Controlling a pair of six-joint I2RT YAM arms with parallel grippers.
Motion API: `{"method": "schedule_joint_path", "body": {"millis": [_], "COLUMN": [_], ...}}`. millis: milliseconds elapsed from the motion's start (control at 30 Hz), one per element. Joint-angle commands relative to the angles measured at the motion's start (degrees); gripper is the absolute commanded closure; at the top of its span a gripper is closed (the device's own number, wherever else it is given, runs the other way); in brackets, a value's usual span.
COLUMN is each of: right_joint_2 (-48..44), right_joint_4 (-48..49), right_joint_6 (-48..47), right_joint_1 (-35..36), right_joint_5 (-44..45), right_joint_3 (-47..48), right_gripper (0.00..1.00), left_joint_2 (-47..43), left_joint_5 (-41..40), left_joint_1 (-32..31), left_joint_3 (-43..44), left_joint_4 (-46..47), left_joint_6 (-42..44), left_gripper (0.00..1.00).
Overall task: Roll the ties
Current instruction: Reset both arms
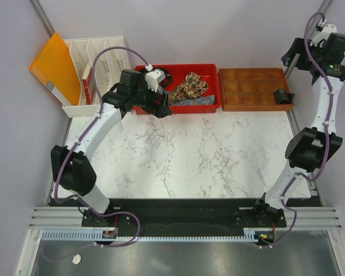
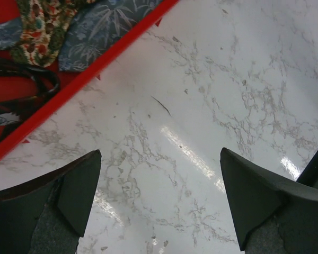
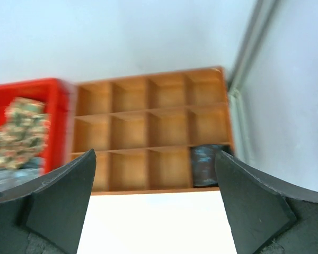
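Several ties lie loose in a red tray (image 1: 178,67) at the back. A tan-and-brown speckled tie (image 1: 191,86) lies over a blue patterned tie (image 1: 200,101). In the left wrist view the speckled tie (image 2: 40,29), the blue tie (image 2: 103,24) and a dark tie (image 2: 34,79) lie behind the tray rim (image 2: 95,71). One dark blue tie sits rolled (image 1: 283,96) in the near right cell of a wooden compartment tray (image 1: 247,86); it also shows in the right wrist view (image 3: 206,164). My left gripper (image 1: 161,108) (image 2: 160,153) is open and empty over the marble at the tray's front edge. My right gripper (image 1: 289,57) (image 3: 156,153) is open and empty, raised at the back right.
A white file rack (image 1: 103,57) and an orange folder (image 1: 54,66) stand at the back left. The marble table (image 1: 190,155) lies in front of the trays. The wooden tray's other cells (image 3: 132,127) hold nothing. A metal post stands behind the right arm.
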Motion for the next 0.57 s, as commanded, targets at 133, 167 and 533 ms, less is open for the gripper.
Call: {"method": "schedule_joint_path", "body": {"millis": [133, 167, 533], "right_joint_2": [-15.3, -16.9, -29.7], "right_joint_4": [1.4, 1.8, 2.6], "right_joint_6": [4.1, 3.5, -2.0], "right_joint_1": [6.2, 7.1, 13.9], "right_joint_5": [-8.1, -7.7, -5.0], "right_joint_3": [-26.2, -32.7, -57.2], "right_gripper": [0.02, 0.02, 0.02], "left_joint_2": [-5.6, -6.3, -18.2], "left_joint_5": [-2.5, -2.8, -7.1], "left_joint_1": [7.9, 8.5, 11.3], "left_joint_3": [-0.2, -1.8, -20.1], "left_joint_4": [-12.5, -12.9, -7.8], "left_joint_6": [5.1, 4.8, -0.5], "left_gripper": [0.0, 0.0, 0.0]}}
